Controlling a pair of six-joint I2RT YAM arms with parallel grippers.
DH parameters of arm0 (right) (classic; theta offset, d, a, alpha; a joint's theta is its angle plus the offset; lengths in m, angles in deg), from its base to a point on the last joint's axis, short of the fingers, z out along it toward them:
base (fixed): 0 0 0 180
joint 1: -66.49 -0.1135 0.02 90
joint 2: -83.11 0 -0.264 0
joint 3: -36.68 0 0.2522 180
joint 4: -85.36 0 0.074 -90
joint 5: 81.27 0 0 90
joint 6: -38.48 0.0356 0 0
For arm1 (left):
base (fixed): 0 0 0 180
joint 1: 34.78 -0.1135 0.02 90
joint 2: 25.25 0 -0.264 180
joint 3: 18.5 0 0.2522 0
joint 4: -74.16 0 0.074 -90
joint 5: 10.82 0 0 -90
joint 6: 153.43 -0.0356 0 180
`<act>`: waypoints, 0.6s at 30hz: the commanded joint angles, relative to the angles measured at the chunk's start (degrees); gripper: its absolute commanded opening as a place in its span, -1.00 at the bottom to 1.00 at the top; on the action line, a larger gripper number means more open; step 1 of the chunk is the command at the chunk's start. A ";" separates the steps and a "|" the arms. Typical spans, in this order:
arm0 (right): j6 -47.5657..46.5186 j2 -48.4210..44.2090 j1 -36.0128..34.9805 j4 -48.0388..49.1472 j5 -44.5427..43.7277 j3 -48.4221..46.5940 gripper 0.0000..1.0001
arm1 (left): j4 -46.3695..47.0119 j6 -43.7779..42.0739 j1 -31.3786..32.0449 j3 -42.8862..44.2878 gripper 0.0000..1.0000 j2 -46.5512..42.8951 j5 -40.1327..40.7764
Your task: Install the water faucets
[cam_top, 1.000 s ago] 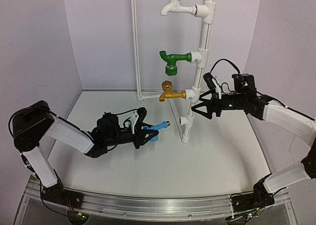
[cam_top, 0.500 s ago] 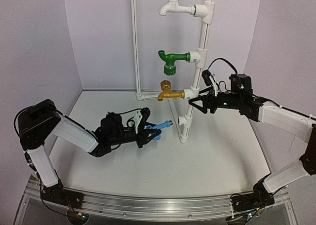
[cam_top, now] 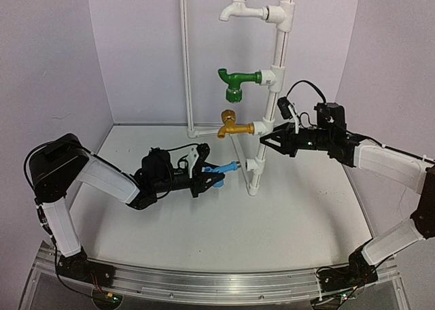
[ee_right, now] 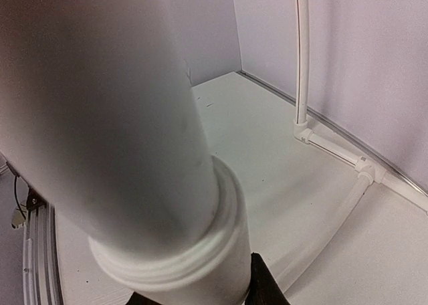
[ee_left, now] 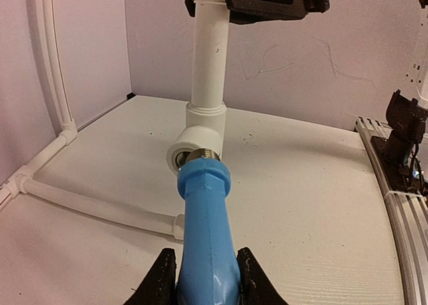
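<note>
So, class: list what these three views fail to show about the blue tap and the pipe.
- Left wrist: the rear of the blue tap is cut off by the bottom edge.
- Left wrist: whether its silvery end has entered the socket; the tap hides this.
- Right wrist: the white pipe, close and blurred, fills the left half of the view; whether the right jaws grip it is unclear.

Small tap (ee_left: 204, 238): plain sky-blue, silvery end (ee_left: 200, 156). Upright pipe (cam_top: 275, 99) and top tap (cam_top: 239, 11): white. Middle tap (cam_top: 238, 82): green. Lower tap (cam_top: 234, 127): gold. Left gripper (cam_top: 214, 176), right gripper (cam_top: 265, 141): black. Table (cam_top: 292, 208): white. Walls (cam_top: 136, 52): pale lilac.
</note>
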 commanded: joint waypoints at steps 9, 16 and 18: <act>-2.67 -0.46 5.18 0.92 -1.84 -1.74 -0.60 | 1.92 -5.33 -0.93 5.51 -0.99 4.68 -4.19; -1.91 -0.72 5.93 0.84 -1.73 -1.95 -0.28 | 1.58 -5.87 -1.76 8.95 -1.00 7.57 -5.14; -1.88 -0.77 5.94 0.87 -0.85 -1.77 -0.06 | 1.66 -5.33 -2.43 9.86 -1.00 8.18 -5.86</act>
